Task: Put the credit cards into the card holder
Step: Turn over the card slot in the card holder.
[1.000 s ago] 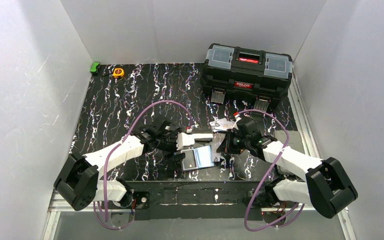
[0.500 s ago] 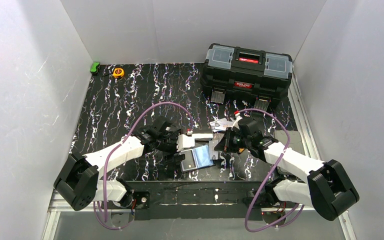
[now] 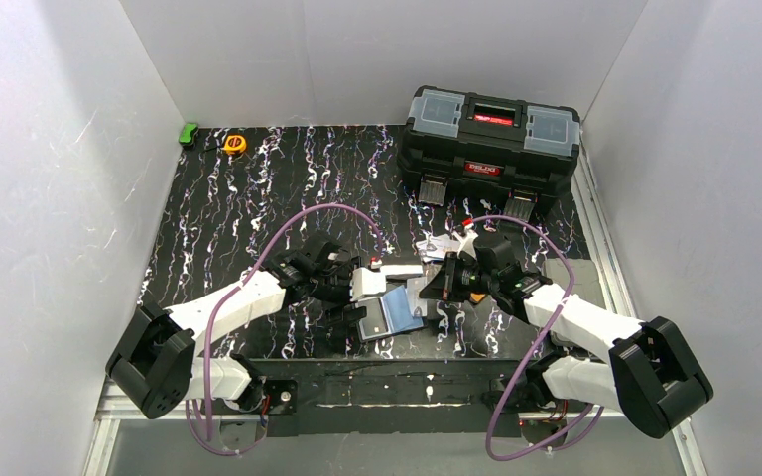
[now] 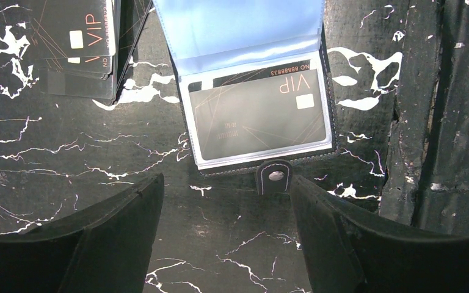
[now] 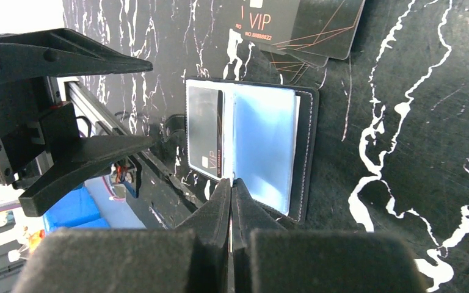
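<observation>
White walls box in a black, white-veined tabletop (image 3: 258, 198), with a big black toolbox (image 3: 491, 129) at the upper right of the overhead view. The card holder (image 3: 397, 311) lies open in the lower middle of that view, between the two arms, its bluish sleeves facing up. One dark VIP card (image 4: 256, 116) already sits in the sleeve nearest the clasp tab.

The loose credit cards (image 4: 76, 49) lie fanned in a small stack just beside the holder, at the upper left of the left wrist view.

The left gripper (image 4: 226, 183) hangs over the clasp end with its jaws spread wide and holding nothing. The right gripper (image 5: 231, 189) has its jaws pinched fully together at the edge of the sleeves – we see nothing between them.

We judge the cards light, stiff and slick. Lying flat they offer little to grab, so we would take the top one by an overhanging short edge. The sleeves look thin and floppy – they will likely need steadying while a card slides in.
</observation>
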Controlling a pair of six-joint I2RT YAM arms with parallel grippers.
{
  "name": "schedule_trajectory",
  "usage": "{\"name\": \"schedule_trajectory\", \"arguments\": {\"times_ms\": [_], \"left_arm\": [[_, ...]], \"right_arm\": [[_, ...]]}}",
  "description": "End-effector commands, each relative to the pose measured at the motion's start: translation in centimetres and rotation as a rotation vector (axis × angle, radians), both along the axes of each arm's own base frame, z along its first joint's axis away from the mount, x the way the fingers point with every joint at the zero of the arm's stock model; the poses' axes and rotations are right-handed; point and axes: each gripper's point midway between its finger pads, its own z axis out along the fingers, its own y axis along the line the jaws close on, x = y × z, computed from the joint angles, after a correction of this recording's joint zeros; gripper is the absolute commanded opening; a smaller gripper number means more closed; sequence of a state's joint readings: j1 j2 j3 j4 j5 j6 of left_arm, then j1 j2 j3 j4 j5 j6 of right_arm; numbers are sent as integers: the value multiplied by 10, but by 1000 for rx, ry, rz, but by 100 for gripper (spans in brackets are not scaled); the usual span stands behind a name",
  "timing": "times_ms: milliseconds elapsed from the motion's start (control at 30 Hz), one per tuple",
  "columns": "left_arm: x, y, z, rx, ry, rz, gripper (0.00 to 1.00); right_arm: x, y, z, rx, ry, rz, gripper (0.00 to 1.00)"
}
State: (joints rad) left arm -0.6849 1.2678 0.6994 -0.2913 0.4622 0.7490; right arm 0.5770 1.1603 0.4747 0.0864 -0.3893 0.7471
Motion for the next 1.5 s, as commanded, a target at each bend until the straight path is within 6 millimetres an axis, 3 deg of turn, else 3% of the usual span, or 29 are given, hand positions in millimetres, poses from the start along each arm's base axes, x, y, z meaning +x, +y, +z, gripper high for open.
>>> {"name": "schedule_trajectory", "arguments": {"times_ms": [0,433,1133,1467], "left_arm": [[-5,-1,4,-15,-14,-26,74],[-5,-1,5,-19,-19,-28,73],[-8,0,3,-13,-19,-35,73],[-8,0,4,-16,-19,-38,73]], "right_arm": [[3,7,10,44,-32,21,1],[12,-24,3,-134,-97,-75,1],[13,-10,-3,-66,-65,-52,1],[13,-14,-9,-97,-67,-55,1]]}}
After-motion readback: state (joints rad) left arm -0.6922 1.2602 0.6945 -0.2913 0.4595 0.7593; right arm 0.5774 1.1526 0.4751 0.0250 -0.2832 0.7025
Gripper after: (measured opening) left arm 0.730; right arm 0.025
